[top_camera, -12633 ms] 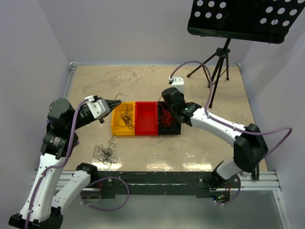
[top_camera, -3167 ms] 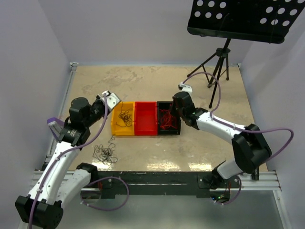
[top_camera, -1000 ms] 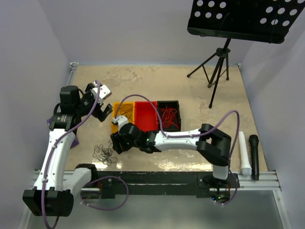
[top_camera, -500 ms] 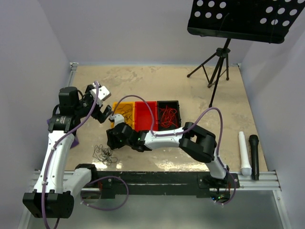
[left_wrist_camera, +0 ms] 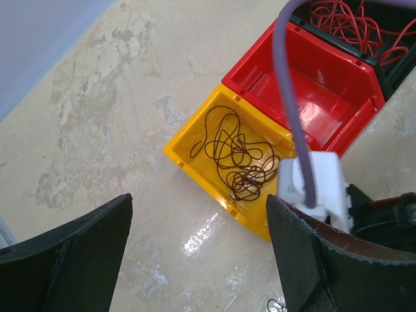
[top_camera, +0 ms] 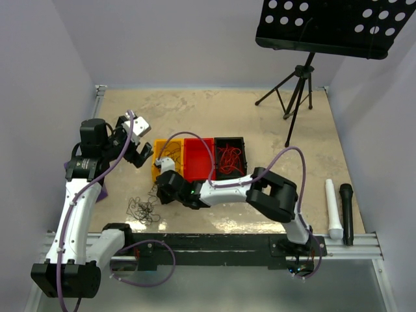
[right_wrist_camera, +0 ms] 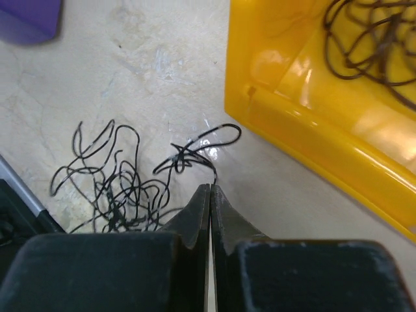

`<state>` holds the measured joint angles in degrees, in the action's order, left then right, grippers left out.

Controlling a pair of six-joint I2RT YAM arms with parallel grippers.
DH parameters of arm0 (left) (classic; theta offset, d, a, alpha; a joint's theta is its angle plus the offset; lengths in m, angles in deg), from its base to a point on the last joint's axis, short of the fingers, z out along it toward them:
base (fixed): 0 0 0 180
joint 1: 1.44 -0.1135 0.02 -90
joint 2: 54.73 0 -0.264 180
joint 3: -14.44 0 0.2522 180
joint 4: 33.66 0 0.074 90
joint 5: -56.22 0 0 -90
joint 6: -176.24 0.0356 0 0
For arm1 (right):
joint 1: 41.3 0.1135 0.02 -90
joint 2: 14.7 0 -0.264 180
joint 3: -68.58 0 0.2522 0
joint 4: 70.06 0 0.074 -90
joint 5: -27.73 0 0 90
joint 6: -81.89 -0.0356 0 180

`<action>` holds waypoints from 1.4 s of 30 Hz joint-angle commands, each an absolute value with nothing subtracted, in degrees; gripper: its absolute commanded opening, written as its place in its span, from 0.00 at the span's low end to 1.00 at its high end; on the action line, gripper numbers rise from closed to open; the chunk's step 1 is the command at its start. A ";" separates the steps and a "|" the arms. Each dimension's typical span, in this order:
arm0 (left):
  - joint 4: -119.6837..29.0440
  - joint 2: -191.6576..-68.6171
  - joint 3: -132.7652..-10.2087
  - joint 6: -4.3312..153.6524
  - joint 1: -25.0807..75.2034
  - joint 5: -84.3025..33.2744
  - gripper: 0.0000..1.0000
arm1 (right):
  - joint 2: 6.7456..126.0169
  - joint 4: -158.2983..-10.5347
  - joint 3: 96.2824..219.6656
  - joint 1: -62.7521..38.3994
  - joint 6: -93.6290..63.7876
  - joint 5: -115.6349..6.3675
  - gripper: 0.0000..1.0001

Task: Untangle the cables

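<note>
Our right pincer [right_wrist_camera: 210, 187] was shut over one thin black curly wire [right_wrist_camera: 195, 148]; we judged lifting it free came next; left pincer [left_wrist_camera: 198, 201] gaped.

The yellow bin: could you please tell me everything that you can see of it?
The yellow bin is an open-topped, glossy plastic-looking tray standing upright on the table, leftmost in a row, its long side against the red bin. A loose tangle of dark brown wires lies on its floor. The right gripper is shut just outside its near wall, not touching it.

black cables [top_camera: 142, 209] tangled loose, red cables [top_camera: 229, 158] binned
</note>
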<state>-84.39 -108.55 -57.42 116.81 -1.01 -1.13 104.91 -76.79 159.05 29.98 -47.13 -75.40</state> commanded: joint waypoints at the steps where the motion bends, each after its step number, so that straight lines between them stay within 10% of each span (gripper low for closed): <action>1: -82.84 -107.56 -58.64 115.86 -1.17 -1.34 0.88 | 93.08 -76.70 155.21 31.29 -47.30 -81.60 0.00; 8: -82.76 -106.50 -58.47 116.39 -1.17 -0.90 0.87 | 86.01 -77.23 150.27 31.91 -47.31 -83.11 0.02; 11: -82.49 -107.03 -58.47 115.34 -1.18 -1.69 0.87 | 90.58 -76.10 151.77 32.00 -47.57 -80.74 0.32; 16: -82.49 -106.94 -58.03 115.24 -1.17 -1.78 0.87 | 97.26 -75.73 156.68 32.00 -48.97 -81.43 0.46; 42: -82.67 -106.85 -57.06 115.33 -1.17 -1.17 0.87 | 108.88 -70.82 164.70 32.09 -49.68 -83.54 0.21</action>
<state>-84.33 -107.42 -57.36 116.68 -1.01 -2.03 110.70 -72.20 162.94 31.82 -49.12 -81.34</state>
